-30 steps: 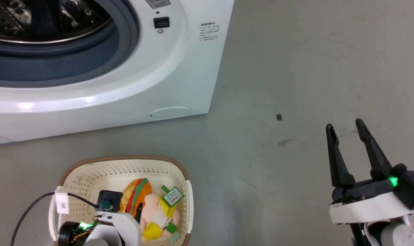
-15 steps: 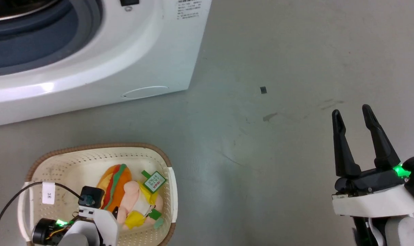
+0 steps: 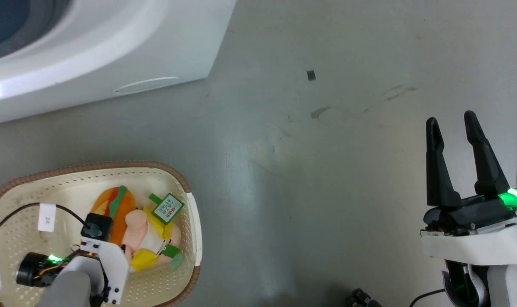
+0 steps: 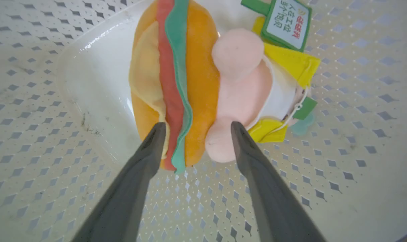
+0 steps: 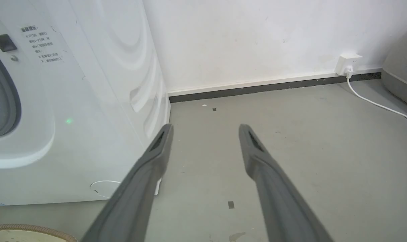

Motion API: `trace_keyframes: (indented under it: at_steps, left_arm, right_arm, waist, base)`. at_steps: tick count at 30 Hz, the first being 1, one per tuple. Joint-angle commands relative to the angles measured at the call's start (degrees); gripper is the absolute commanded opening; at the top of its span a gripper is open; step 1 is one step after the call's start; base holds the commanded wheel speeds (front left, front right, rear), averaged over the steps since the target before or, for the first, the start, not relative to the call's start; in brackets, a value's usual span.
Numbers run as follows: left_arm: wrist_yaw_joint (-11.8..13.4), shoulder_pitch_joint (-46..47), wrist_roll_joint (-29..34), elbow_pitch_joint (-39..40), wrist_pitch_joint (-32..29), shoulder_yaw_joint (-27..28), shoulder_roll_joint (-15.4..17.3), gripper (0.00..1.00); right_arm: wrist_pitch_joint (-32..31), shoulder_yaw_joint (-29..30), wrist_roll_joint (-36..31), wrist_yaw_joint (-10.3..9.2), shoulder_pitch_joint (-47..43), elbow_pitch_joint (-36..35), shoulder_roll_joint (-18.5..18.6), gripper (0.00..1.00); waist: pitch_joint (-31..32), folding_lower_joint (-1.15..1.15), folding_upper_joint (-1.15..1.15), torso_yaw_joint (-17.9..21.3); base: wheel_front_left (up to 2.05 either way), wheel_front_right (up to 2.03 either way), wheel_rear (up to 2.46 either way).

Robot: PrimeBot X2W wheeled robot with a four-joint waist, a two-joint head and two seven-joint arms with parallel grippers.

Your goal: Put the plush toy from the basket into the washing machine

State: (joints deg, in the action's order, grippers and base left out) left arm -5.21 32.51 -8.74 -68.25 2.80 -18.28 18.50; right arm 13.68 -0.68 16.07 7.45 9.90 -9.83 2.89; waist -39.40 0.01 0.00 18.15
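The plush toys lie in the basket (image 3: 71, 183), before the washing machine (image 3: 135, 51).

Left gripper (image 4: 196, 125) points down with fingers spread; right gripper (image 3: 450, 118) hovers forward, fingers parted.

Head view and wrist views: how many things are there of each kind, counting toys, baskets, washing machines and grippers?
Plush toys: 2
Basket: 1
Washing machine: 1
Grippers: 2 (left gripper, right gripper)
Total: 6
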Motion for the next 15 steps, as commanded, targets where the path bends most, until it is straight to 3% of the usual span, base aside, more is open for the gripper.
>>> trace_keyframes:
  at_steps: [1, 15]
  left_arm:
    - [-0.1, 2.0, -0.1, -2.0, 0.0, -0.8, 0.9, 1.0]
    - [-0.9, 6.2, -0.9, -5.5, -0.2, -3.4, 2.3, 1.0]
  right_arm:
    - [0.6, -0.3, 0.7, 0.03, 1.4, -0.7, 0.0, 1.0]
    - [1.3, -1.1, 2.4, 0.03, 2.8, -1.8, 0.0, 1.0]
  waist:
    - [-2.1, -0.01, 0.0, 1.0]
    - [-7.3, -0.01, 0.0, 2.2]
  base:
    - [0.0, 0.0, 0.0]
    - [0.0, 0.0, 0.0]
